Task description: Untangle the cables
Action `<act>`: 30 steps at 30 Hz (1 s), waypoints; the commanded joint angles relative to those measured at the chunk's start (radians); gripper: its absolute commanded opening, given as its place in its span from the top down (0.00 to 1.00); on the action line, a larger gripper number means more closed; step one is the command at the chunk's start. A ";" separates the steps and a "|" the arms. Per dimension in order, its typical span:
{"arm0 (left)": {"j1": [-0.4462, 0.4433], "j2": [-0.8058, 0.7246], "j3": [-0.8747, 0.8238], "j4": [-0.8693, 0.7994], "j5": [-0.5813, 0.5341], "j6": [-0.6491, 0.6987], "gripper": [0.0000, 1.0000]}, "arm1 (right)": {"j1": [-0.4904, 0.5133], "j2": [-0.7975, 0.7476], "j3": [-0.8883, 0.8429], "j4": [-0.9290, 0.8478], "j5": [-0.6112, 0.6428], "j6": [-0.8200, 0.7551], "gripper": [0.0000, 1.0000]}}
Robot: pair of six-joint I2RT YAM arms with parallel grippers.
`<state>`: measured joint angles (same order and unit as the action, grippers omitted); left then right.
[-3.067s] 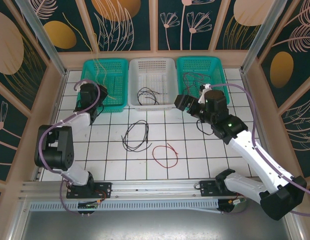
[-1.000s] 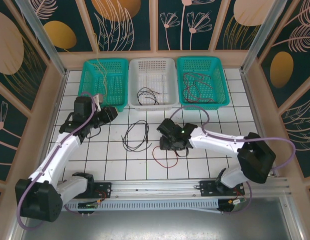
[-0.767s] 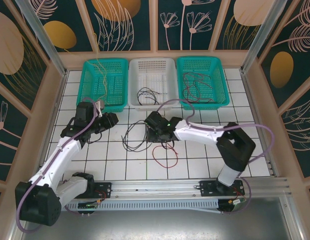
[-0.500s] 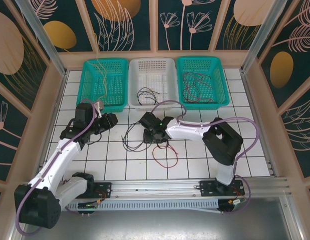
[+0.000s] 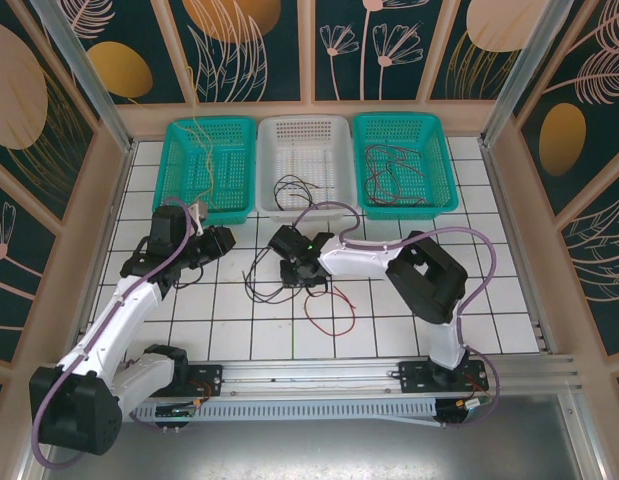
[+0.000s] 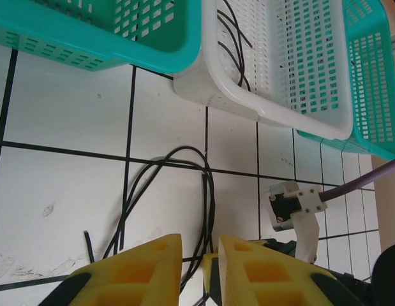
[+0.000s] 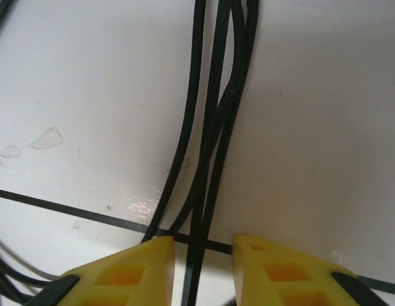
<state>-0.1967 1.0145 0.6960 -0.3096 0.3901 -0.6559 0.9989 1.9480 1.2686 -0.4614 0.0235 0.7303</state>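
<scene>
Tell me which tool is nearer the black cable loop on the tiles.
Right. The right tool is down at the black cable, its strands running between the fingers. The left tool sits off the loop's left side.

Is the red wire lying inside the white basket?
No, the red wire lies on the tiled table, in front of the white basket, which holds black wires.

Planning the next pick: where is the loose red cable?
In the top view the red cable lies looped on the table, just on the near side of the right claw and right of the black cable.
</scene>
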 commanded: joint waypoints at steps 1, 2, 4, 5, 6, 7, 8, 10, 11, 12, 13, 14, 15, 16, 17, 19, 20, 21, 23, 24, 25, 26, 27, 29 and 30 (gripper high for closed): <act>-0.004 0.006 0.008 0.015 0.023 -0.002 0.78 | 0.009 0.017 0.026 -0.050 0.004 -0.009 0.79; -0.004 0.008 0.011 0.015 0.023 -0.003 0.78 | 0.010 0.017 0.028 -0.055 0.009 -0.010 0.85; -0.006 0.012 0.018 0.015 0.025 -0.003 0.78 | 0.010 0.008 0.031 -0.074 0.036 -0.009 0.95; -0.007 0.013 0.023 0.016 0.028 -0.002 0.78 | 0.011 -0.008 0.031 -0.086 0.061 -0.010 1.00; -0.009 0.014 0.028 0.019 0.033 -0.003 0.78 | 0.012 -0.034 0.026 -0.094 0.096 -0.012 1.00; -0.010 0.015 0.033 0.022 0.038 -0.002 0.78 | 0.012 -0.065 0.017 -0.100 0.127 -0.014 1.00; -0.012 0.018 0.037 0.029 0.046 -0.005 0.78 | 0.013 -0.107 0.004 -0.101 0.164 -0.018 1.00; -0.017 0.018 0.045 0.050 0.064 -0.011 0.77 | 0.020 -0.208 -0.024 -0.089 0.225 -0.051 1.00; -0.021 0.017 0.049 0.066 0.077 -0.019 0.76 | 0.032 -0.267 -0.037 -0.089 0.277 -0.069 1.00; -0.022 0.016 0.051 0.087 0.092 -0.029 0.76 | 0.045 -0.325 -0.047 -0.094 0.329 -0.088 1.00; -0.028 0.015 0.054 0.107 0.103 -0.039 0.75 | 0.053 -0.374 -0.056 -0.093 0.361 -0.107 1.00; -0.032 0.013 0.056 0.133 0.118 -0.054 0.74 | 0.061 -0.428 -0.065 -0.093 0.386 -0.130 1.00; -0.037 0.011 0.056 0.162 0.130 -0.067 0.73 | 0.067 -0.472 -0.069 -0.094 0.404 -0.151 1.00; -0.040 0.007 0.056 0.198 0.144 -0.085 0.72 | 0.074 -0.521 -0.072 -0.090 0.417 -0.179 1.00; -0.045 0.004 0.056 0.235 0.159 -0.101 0.72 | 0.084 -0.562 -0.071 -0.089 0.434 -0.207 1.00; -0.050 0.001 0.059 0.302 0.187 -0.132 0.70 | 0.103 -0.622 -0.058 -0.090 0.466 -0.255 1.00; -0.055 0.001 0.063 0.335 0.201 -0.143 0.69 | 0.110 -0.647 -0.042 -0.094 0.485 -0.279 1.00; -0.058 0.002 0.067 0.357 0.213 -0.152 0.67 | 0.116 -0.664 -0.025 -0.100 0.501 -0.296 1.00; -0.069 0.005 0.081 0.416 0.238 -0.164 0.62 | 0.122 -0.694 0.018 -0.103 0.527 -0.336 1.00; -0.073 0.006 0.090 0.435 0.246 -0.165 0.60 | 0.123 -0.702 0.038 -0.103 0.530 -0.354 1.00; -0.081 0.006 0.100 0.456 0.255 -0.164 0.56 | 0.127 -0.709 0.061 -0.104 0.540 -0.370 1.00; -0.087 0.007 0.109 0.469 0.260 -0.158 0.53 | 0.131 -0.715 0.083 -0.102 0.548 -0.387 1.00; -0.095 0.008 0.119 0.478 0.263 -0.154 0.50 | 0.134 -0.719 0.099 -0.099 0.550 -0.402 1.00; -0.113 0.013 0.134 0.503 0.283 -0.140 0.45 | 0.141 -0.727 0.134 -0.087 0.554 -0.428 1.00; -0.124 0.014 0.140 0.511 0.285 -0.132 0.42 | 0.142 -0.730 0.147 -0.079 0.550 -0.440 1.00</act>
<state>-0.2977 1.0294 0.7963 0.1024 0.6212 -0.8013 1.1278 1.2514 1.3575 -0.5434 0.5228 0.3664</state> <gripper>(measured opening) 0.564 0.045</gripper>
